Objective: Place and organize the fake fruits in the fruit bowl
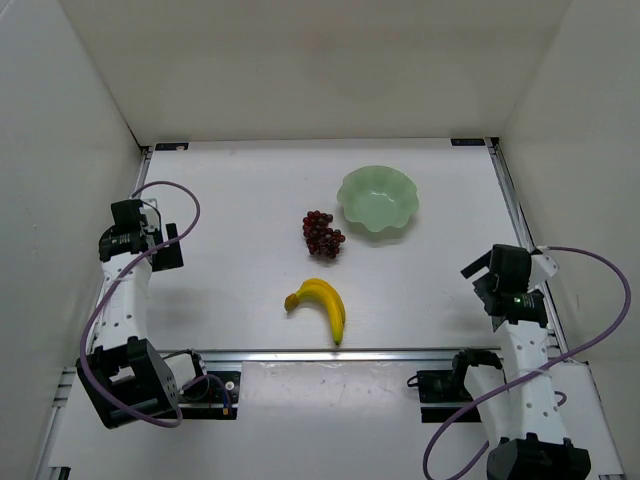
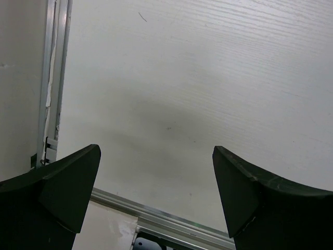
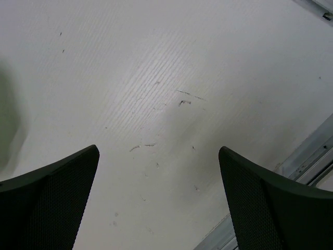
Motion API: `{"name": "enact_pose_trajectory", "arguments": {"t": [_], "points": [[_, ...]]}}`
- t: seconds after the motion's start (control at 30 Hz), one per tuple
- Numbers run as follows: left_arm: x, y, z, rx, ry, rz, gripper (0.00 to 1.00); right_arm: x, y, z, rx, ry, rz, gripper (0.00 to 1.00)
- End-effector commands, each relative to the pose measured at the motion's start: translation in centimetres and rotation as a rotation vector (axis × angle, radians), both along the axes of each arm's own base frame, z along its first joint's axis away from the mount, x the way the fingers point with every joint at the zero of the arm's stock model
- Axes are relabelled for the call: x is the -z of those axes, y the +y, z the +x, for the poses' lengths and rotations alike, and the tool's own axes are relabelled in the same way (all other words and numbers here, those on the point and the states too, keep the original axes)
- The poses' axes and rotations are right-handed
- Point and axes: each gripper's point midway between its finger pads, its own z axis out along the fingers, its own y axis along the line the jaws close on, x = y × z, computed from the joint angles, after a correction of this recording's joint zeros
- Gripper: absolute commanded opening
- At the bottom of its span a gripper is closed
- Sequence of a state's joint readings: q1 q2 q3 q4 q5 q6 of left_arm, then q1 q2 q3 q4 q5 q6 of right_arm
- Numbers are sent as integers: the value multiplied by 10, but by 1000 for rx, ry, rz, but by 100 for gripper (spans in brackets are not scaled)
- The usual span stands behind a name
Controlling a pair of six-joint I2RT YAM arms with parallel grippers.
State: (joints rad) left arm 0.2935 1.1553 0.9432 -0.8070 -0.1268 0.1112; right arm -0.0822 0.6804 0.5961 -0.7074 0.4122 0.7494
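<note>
Glossy bowl (image 1: 377, 200), matt ribbed table (image 1: 250, 250), metal rail (image 1: 330, 354)

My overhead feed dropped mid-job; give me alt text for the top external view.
An empty mint-green fruit bowl sits back-right on the table, grapes left of it, a banana nearer the arms. The left gripper and right gripper hang at the table's sides, away from the fruit.

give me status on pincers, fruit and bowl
Open, empty: left pincer, right pincer. Loose on table: banana, grapes. Empty bowl. Nothing in the way.
</note>
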Motion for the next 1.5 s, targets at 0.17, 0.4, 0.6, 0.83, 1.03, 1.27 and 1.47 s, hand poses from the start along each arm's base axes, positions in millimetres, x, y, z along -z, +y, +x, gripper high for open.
{"name": "enact_pose_trajectory", "arguments": {"t": [0.17, 0.4, 0.6, 0.83, 1.03, 1.27, 1.47], "points": [[-9, -9, 12, 49, -53, -44, 100, -78, 90, 83, -724, -173, -130, 99], [-17, -13, 22, 62, -71, -45, 100, -54, 312, 45, -1707, 20, -303, 100], [-16, -14, 20, 64, -55, -22, 100, 8, 372, 16, -1936, 204, -306, 100], [-7, -15, 13, 71, -32, -24, 100, 65, 372, -3, -1968, 442, -380, 97], [-4, -17, 12, 83, -23, -29, 100, 41, 383, 6, -1880, 360, -326, 24], [-8, -18, 17, 100, -29, -21, 100, -91, 347, 96, -1491, -85, -213, 11], [-6, -25, 22, 108, -26, -43, 100, -113, 241, 229, -813, -94, -403, 14]]}}
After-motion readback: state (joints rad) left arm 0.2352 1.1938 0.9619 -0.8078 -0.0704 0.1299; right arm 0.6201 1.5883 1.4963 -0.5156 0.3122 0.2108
